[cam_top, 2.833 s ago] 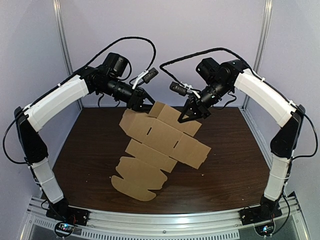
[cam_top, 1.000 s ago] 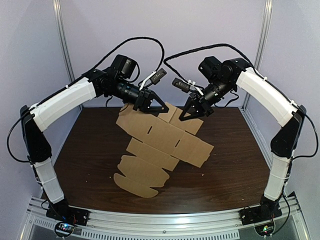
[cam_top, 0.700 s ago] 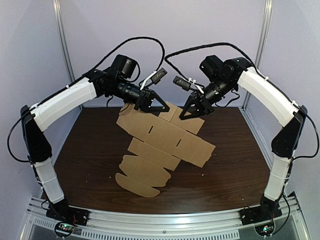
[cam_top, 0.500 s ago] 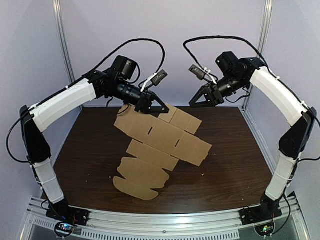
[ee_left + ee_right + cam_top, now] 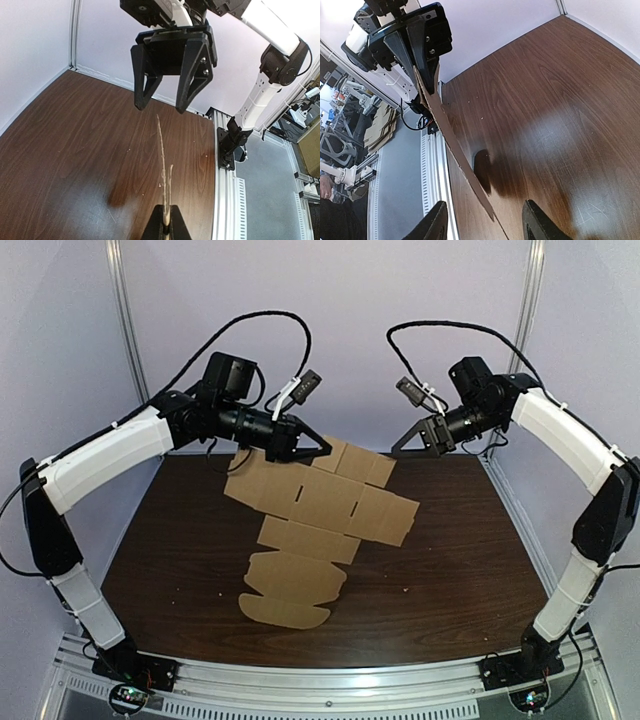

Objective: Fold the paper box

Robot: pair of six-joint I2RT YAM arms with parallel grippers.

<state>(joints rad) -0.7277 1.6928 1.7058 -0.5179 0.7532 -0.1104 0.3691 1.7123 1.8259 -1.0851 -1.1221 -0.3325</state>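
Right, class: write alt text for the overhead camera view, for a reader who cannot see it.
The left gripper pinches the far edge of a flat, unfolded cardboard box blank above a dark wooden table. The right gripper hangs open to the right, apart from the cardboard.

Right gripper [image 5: 487, 221] barely peeks in at 6 o'clock: just two black fingertips [image 5: 437, 222] spread well apart with nothing between them. The paper box [image 5: 451, 140] is seen edge-on, a thin brown strip slanting from 11 o'clock down toward 6. At 11 the left gripper [image 5: 424, 67] pinches its top end. Dark wood table [image 5: 545, 100] fills the right side, and a metal rail [image 5: 432, 175] runs along 8 o'clock.
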